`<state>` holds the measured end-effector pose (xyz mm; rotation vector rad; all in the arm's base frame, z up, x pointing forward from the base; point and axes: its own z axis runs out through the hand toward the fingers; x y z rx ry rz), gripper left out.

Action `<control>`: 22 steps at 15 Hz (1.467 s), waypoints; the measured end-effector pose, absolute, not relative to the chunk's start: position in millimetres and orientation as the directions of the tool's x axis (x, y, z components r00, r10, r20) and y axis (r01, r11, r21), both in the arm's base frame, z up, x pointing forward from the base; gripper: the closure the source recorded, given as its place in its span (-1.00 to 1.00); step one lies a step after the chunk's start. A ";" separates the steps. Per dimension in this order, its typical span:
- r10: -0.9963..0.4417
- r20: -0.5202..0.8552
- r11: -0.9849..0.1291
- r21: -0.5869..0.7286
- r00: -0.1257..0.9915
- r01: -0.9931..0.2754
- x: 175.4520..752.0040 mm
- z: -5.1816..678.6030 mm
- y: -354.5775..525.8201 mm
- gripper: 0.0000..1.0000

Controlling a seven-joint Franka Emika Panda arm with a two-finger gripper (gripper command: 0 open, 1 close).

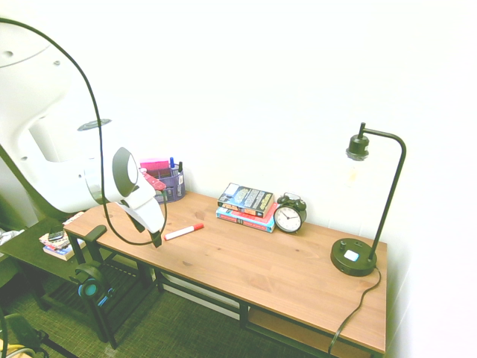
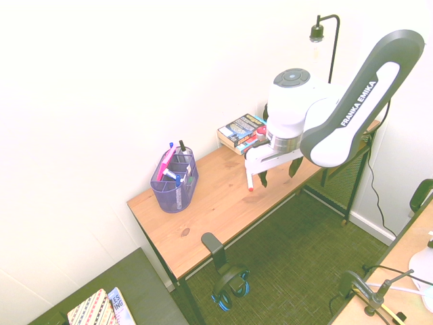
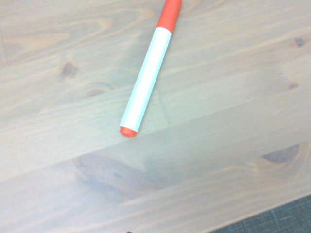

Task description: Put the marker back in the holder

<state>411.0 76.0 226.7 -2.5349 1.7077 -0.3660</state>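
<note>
Open fingers above wooden worktop; red-capped white marker lying at their three o'clock; purple mesh holder at twelve.

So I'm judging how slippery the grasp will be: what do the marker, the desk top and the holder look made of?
The marker: smooth plastic by the look, white barrel with a slight sheen, red cap. The desk top: wood or wood-look laminate, matte, with visible grain and knots; which one I can't tell. The holder: dark purple-blue wire mesh, probably coated metal, see-through.

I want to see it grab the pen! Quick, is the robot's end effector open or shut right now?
End effector: open, holding nothing; the marker lies on the desk, beside it.
</note>
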 end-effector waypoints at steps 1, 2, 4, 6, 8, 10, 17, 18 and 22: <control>-0.928 0.158 -0.364 -0.200 0.337 -0.910 417.0 221.8 75.0 -1.00; -0.935 0.159 -0.347 -0.215 0.318 -0.913 424.6 216.9 72.9 -1.00; -0.941 0.163 -0.330 -0.241 0.297 -0.913 440.2 205.2 71.1 -1.00; -0.944 0.163 -0.320 -0.253 0.286 -0.913 452.5 189.7 74.2 -1.00; -0.946 0.160 -0.317 -0.263 0.283 -0.911 461.2 174.1 80.2 -1.00; -0.946 0.170 -0.315 -0.275 0.276 -0.908 468.4 165.3 79.4 -1.00; -0.941 0.188 -0.328 -0.304 0.281 -0.894 477.0 151.3 73.5 1.00; -0.941 0.188 -0.327 -0.305 0.280 -0.894 477.9 148.8 74.8 1.00; -0.939 0.195 -0.332 -0.309 0.282 -0.891 479.2 146.9 72.8 1.00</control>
